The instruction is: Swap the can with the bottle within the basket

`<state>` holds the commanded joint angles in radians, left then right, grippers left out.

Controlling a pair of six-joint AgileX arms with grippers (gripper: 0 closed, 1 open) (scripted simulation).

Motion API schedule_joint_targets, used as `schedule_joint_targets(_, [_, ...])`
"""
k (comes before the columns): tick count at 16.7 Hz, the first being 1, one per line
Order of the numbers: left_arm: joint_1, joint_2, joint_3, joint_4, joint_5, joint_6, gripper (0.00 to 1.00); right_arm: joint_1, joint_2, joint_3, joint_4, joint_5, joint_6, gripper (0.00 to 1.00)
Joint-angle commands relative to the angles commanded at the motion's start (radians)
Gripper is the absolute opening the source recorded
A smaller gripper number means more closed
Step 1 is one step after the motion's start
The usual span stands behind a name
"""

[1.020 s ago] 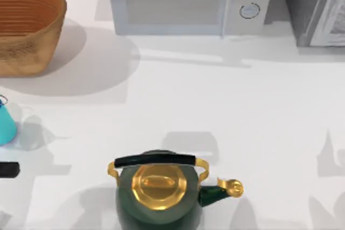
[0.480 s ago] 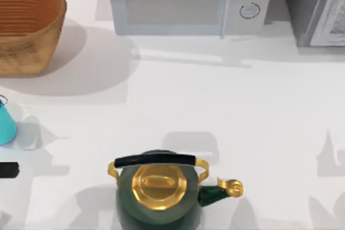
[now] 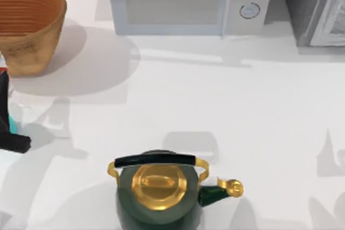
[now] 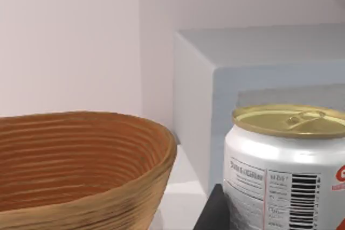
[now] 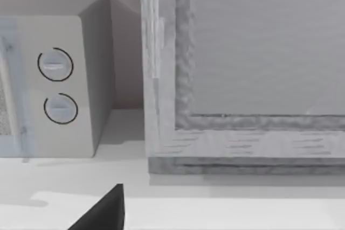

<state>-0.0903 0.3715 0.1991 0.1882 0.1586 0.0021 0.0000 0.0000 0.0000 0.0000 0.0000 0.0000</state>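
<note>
The can [image 4: 285, 171] is white with a gold pull-tab lid, a barcode and red print, and it stands close in the left wrist view. My left gripper [image 3: 3, 82] is at the table's far left, in front of the basket, and is shut on the can. One dark finger [image 4: 213, 211] lies against the can's side. A red speck of the can [image 3: 2, 70] shows at the left edge. The woven basket [image 3: 38, 41] sits at the back left, and its ribbed inside [image 4: 70, 160] looks empty where I can see it. A teal sliver of the bottle [image 3: 12, 125] peeks out beside my left arm.
A dark green and gold kettle [image 3: 159, 192] stands at the front centre. A white microwave [image 3: 188, 1] and a grey cabinet [image 3: 318, 6] line the back edge. A dark part of my right gripper [image 5: 102, 214] faces the cabinet [image 5: 248, 79].
My left arm has come in from the front-left edge toward the basket and now covers most of the teal bottle. The red speck has appeared at the left edge.
</note>
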Motion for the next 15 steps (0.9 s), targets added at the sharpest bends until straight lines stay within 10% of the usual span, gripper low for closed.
schedule_joint_targets(15, [-0.163,0.887,0.433,0.477,0.414,0.039,0.00,0.000,0.000,0.000,0.000,0.000,0.000,1.00])
